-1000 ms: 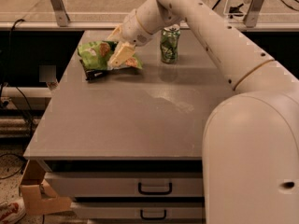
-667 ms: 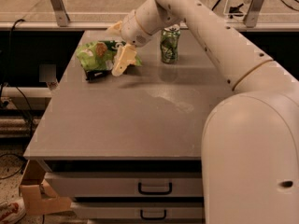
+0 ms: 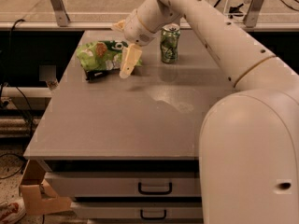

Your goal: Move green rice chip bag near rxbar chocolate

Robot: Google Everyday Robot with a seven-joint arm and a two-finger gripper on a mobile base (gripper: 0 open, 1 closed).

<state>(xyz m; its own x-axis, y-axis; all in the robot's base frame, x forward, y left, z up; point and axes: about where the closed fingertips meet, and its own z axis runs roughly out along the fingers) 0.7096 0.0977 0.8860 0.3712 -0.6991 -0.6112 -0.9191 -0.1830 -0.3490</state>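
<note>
The green rice chip bag (image 3: 100, 55) lies crumpled at the far left of the grey table (image 3: 117, 120). A small dark bar, the rxbar chocolate (image 3: 96, 75), lies right at the bag's front edge, touching it and partly tucked under it. My gripper (image 3: 124, 45) hangs just right of the bag, open and empty. One cream finger (image 3: 130, 62) points down beside the bag's right edge and the other finger (image 3: 119, 25) sticks out behind the bag.
A green soda can (image 3: 170, 43) stands upright at the far middle of the table, right of the gripper. My arm (image 3: 219, 41) crosses the table's right side. Drawers (image 3: 154, 188) sit under the tabletop. A cardboard box (image 3: 35, 195) is on the floor at lower left.
The gripper was down on the bag's right part a second ago. It has since opened and drawn slightly right, leaving the bag lying by the dark bar.
</note>
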